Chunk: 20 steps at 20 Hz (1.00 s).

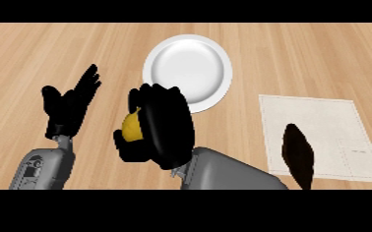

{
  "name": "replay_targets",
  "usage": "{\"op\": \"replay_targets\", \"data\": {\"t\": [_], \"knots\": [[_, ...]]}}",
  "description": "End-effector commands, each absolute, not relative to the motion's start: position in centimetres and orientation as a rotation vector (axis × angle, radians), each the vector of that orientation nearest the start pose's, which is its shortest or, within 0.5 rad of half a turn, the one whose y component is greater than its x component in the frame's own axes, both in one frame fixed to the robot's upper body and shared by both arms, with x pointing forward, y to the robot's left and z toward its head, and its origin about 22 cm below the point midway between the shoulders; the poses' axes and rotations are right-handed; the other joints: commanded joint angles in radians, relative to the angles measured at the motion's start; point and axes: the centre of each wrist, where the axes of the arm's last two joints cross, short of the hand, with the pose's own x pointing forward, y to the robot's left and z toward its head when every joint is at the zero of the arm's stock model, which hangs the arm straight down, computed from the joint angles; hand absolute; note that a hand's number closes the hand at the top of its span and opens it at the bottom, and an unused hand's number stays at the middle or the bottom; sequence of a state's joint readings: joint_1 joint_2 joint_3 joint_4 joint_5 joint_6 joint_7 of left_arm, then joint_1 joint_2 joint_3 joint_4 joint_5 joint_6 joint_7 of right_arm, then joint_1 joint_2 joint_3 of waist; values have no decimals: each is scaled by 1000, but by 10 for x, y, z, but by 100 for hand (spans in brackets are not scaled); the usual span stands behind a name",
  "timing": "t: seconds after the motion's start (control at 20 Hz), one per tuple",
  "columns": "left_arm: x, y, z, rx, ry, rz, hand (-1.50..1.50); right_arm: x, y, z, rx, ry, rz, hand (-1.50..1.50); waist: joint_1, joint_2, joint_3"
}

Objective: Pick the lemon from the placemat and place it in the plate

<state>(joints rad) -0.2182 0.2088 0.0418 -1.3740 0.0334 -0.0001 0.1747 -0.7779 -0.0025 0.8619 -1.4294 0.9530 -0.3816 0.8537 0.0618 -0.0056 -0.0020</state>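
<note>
My right hand (163,128) hangs over the wooden counter just below the white plate (187,54), its fingers curled round the yellow lemon (131,127). Only the lemon's left side shows past the palm. The pale placemat (327,123) lies at the right with a dark brown, elongated object on it and nothing else. At the left my left hand (69,105) rests open, fingers up, away from the lemon and the plate.
The light wooden counter (65,49) spreads around the plate and the placemat. The grey right forearm (225,174) comes in from the lower edge between them.
</note>
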Motion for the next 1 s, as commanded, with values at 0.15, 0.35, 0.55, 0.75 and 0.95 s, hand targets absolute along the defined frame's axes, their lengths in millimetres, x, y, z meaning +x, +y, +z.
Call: {"op": "replay_targets", "data": {"t": [0.15, 0.35, 0.55, 0.75, 0.95], "knots": [[296, 278, 31, 161, -1415, -101, 0, 265, 40, 135, -813, -1826, 671, 150, -31, 7, 2], [295, 268, 18, 157, -1404, -95, 0, 296, 29, 114, -882, -1772, 653, 150, -44, 9, 2], [302, 266, 32, 179, -1417, -88, 0, 327, 17, 112, -874, -1745, 653, 150, -47, 10, 2], [289, 290, 31, 170, -1420, -102, 0, 352, 4, 91, -951, -1644, 777, 150, -40, 11, 2], [291, 278, 26, 172, -1410, -96, 0, 357, -32, 74, -810, -1566, 861, 150, -55, 10, 2]]}}
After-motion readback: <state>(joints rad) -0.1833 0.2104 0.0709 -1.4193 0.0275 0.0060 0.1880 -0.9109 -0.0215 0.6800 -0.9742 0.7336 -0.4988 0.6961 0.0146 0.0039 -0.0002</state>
